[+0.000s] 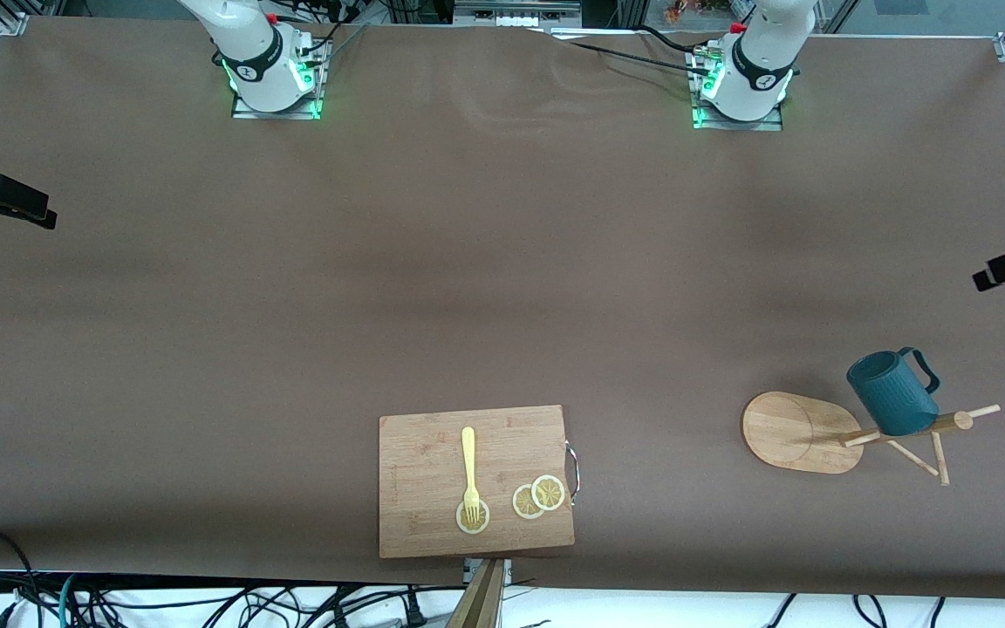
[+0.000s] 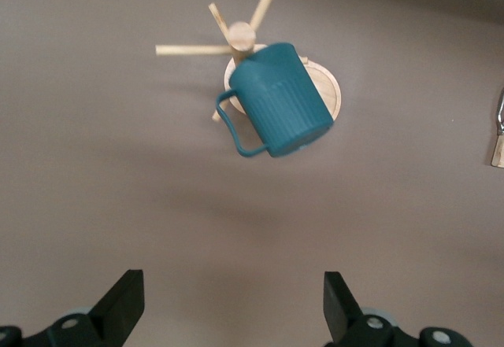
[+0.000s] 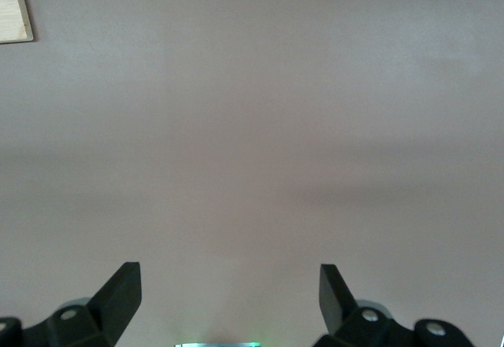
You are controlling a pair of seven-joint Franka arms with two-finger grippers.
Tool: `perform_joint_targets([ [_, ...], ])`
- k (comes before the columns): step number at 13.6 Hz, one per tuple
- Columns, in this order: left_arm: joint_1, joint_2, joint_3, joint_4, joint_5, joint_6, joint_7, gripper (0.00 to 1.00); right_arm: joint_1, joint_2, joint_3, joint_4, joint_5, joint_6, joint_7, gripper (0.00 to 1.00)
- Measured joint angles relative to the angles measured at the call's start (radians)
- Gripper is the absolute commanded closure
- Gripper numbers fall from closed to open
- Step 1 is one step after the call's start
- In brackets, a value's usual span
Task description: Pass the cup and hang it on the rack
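Both arms: glossy white shells, each with a black ring band at the lowest joint bearing a small white mark. Right arm base [image 1: 274, 83] and left arm base [image 1: 742, 87] sit on square metal plates bolted to the tabletop [image 1: 502, 262]; green light glows along the plate edges. Small red part visible on each arm just above the black band. Black cables trail from both bases toward the tabletop's edge there. Left gripper [image 2: 232, 304] and right gripper [image 3: 228, 300]: matte black wedge-shaped fingers [image 2: 126, 300], spread wide, silver screw heads at their roots.
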Motion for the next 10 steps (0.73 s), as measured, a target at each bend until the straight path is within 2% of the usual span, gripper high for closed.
perform_joint_targets([
  [3, -0.069, -0.01, 0.001, -0.01, 0.008, -0.017, -0.09, 0.0, 0.0, 0.0, -0.002, 0.0, 0.0, 0.0, 0.0, 0.0],
  [7, -0.1, -0.016, 0.004, -0.028, 0.008, -0.016, -0.108, 0.0, 0.0, 0.0, -0.004, 0.0, 0.0, 0.0, 0.0, 0.0],
  [8, -0.123, -0.032, 0.022, -0.055, 0.008, -0.002, -0.108, 0.0, -0.001, 0.0, -0.004, 0.0, 0.0, 0.0, 0.0, 0.0],
  [10, -0.23, -0.086, 0.124, -0.132, 0.008, 0.033, -0.108, 0.0, -0.001, 0.0, -0.004, 0.0, 0.0, 0.0, 0.0, 0.0],
])
